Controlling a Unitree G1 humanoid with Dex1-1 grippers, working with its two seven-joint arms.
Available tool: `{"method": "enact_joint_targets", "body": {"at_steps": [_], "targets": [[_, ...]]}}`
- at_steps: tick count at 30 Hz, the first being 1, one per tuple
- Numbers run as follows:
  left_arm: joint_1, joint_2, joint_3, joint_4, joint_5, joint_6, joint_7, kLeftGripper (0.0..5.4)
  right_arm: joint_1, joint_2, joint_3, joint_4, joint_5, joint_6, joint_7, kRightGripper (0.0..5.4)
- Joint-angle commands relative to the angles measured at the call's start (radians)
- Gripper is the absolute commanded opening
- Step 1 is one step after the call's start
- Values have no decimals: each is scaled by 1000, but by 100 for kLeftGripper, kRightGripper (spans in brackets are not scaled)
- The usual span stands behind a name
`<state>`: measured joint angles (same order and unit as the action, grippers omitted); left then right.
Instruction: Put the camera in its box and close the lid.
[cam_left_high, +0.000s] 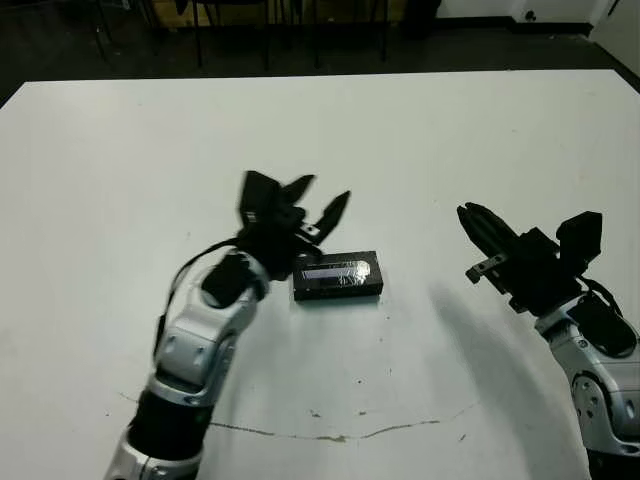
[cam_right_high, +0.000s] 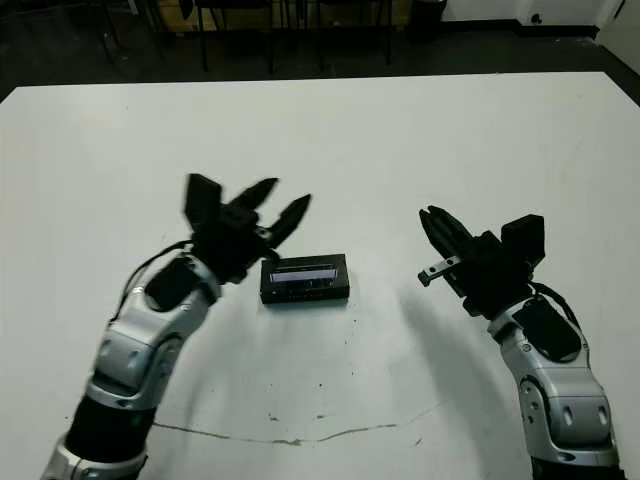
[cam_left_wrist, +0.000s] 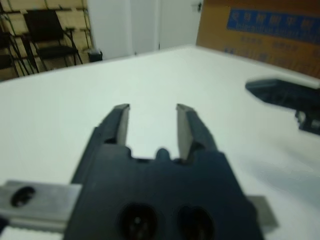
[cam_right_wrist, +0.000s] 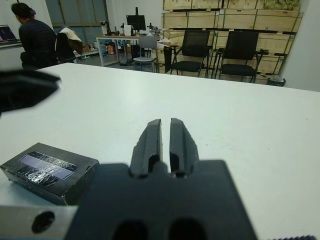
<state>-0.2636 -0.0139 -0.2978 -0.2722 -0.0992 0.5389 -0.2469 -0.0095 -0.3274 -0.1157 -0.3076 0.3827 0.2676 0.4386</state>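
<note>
The box (cam_left_high: 338, 290) lies in the middle of the table with the lid (cam_left_high: 337, 269) flat on top of it, pale glossy stripe up; the right wrist view shows the same box (cam_right_wrist: 35, 184) and lid (cam_right_wrist: 47, 165). The camera is out of view. Raised just above and to the left of the box, my left gripper (cam_left_high: 322, 198) is open with nothing between its fingers (cam_left_wrist: 120, 125). My right gripper (cam_left_high: 475, 222) hovers well to the right of the box, its fingers (cam_right_wrist: 176, 135) pressed together and holding nothing.
The white table (cam_left_high: 420, 140) stretches far behind the box. A thin crack line (cam_left_high: 340, 435) runs across its near part. Beyond the far edge stand chairs (cam_right_wrist: 240, 50) and stacked cardboard boxes (cam_left_wrist: 265, 30), and a person (cam_right_wrist: 35, 40) sits at a desk.
</note>
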Motion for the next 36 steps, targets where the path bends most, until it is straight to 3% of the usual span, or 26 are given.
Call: {"method": "enact_joint_targets", "body": {"at_steps": [1,8,19,30,36], "targets": [[13,-2,-34,38,27,66,24,130,17,4,2,-1,-12,-2,-9,0],[66,0,-107,95,68,55,36,1,25,4,2,-14,-12,3,-11,0],[79,25,-116,181,103,120,25,1,29,5,-1,-15,1,4,2,0],[57,27,-77,304,100,114,20,1,30,4,4,-28,-6,20,-11,0],[87,46,-36,230,61,100,-14,1,31,5,6,-31,-3,12,-4,0]]}}
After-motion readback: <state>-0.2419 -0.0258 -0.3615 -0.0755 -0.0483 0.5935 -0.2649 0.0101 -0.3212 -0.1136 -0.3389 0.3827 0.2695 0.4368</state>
